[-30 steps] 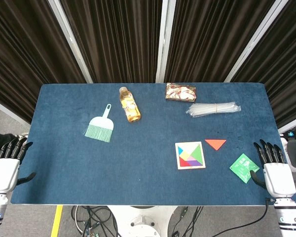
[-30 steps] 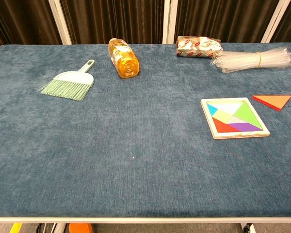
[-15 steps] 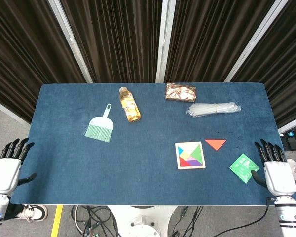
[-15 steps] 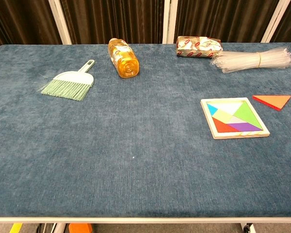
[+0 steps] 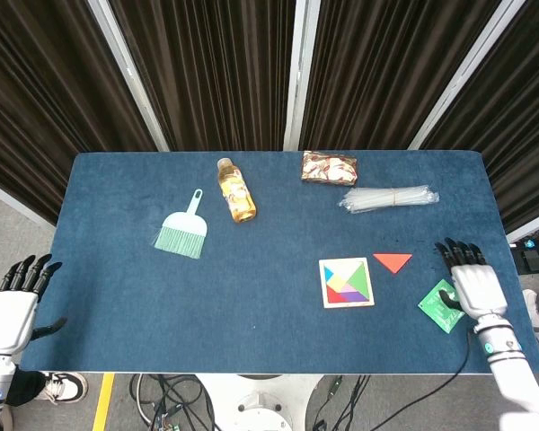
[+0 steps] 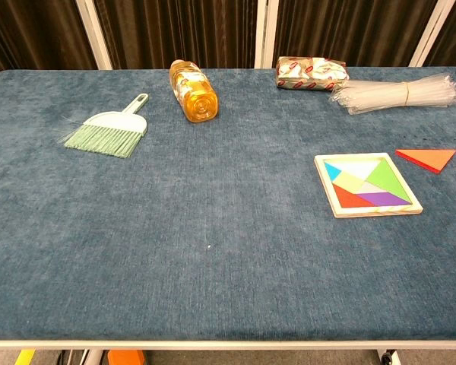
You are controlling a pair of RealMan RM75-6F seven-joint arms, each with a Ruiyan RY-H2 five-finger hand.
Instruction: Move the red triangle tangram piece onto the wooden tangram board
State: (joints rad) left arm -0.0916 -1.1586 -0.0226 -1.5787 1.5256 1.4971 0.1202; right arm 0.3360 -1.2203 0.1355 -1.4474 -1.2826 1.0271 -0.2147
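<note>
The red triangle [image 5: 393, 261] is seen lying flat on the blue table [image 5: 251, 296], just beside the wooden tangram board [image 5: 347, 282] but not touching it. The board is filled with colored pieces except for one empty triangular slot. The right robot hand [image 5: 470, 283] is held over the table's right edge, fingers spread apart, with nothing in it. A green packet [image 5: 441, 307] is partly covered by that hand. The left robot hand [image 5: 12, 305] is kept off the table's left corner, fingers apart, holding nothing. A small brush [image 5: 182, 233], a bottle [image 5: 236, 190], a snack bag [image 5: 329, 167] and clear straws [image 5: 388, 197] are laid farther back.
</note>
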